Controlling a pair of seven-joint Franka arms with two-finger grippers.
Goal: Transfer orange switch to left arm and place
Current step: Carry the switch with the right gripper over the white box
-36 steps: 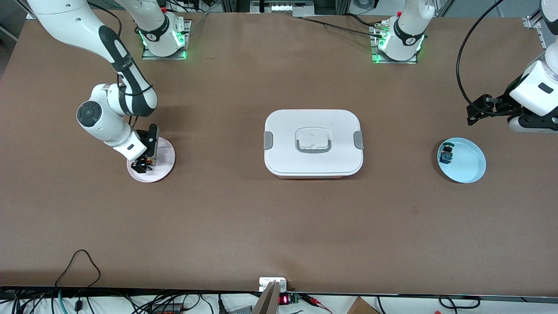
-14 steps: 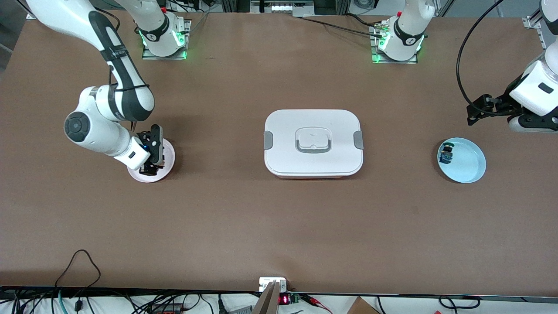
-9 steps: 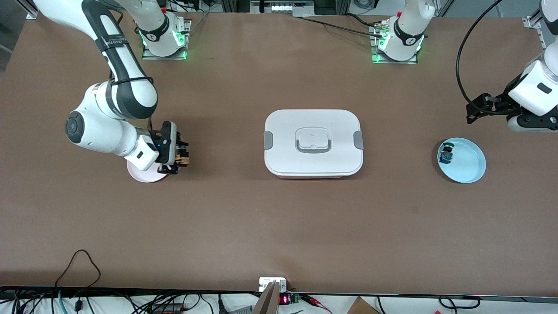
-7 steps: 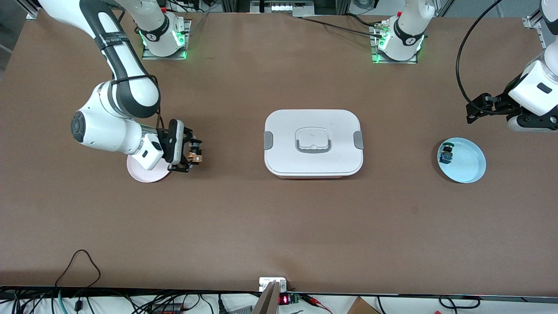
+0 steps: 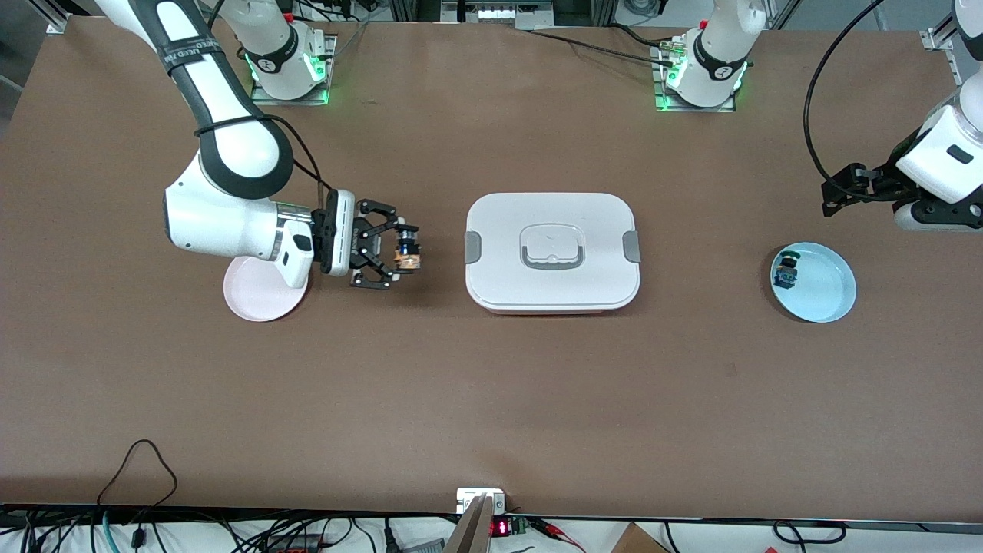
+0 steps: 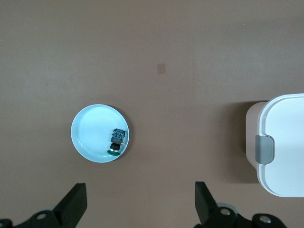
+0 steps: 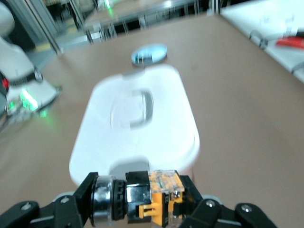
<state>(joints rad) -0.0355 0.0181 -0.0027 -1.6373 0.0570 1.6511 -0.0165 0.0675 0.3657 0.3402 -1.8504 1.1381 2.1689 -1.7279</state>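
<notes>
My right gripper (image 5: 405, 255) is shut on the orange switch (image 5: 408, 253), a small black and orange part with a silver ring, held in the air over the table between the pink plate (image 5: 257, 296) and the white box (image 5: 552, 252). In the right wrist view the orange switch (image 7: 147, 199) sits clamped between the fingers, with the box (image 7: 137, 128) just ahead of it. My left gripper (image 6: 140, 209) hangs open with nothing between its fingers, over the table by the blue plate (image 6: 92, 135); in the front view it (image 5: 833, 196) waits at the left arm's end of the table.
The blue plate (image 5: 822, 288) holds a small black switch with blue-green parts (image 5: 786, 270). The pink plate lies bare toward the right arm's end. The box stands mid-table with grey side clips (image 5: 472, 247). Cables run along the table edge nearest the front camera.
My right gripper has lifted the orange switch off the pink plate and carried it toward the box, turning to point sideways. The left arm has not moved.
</notes>
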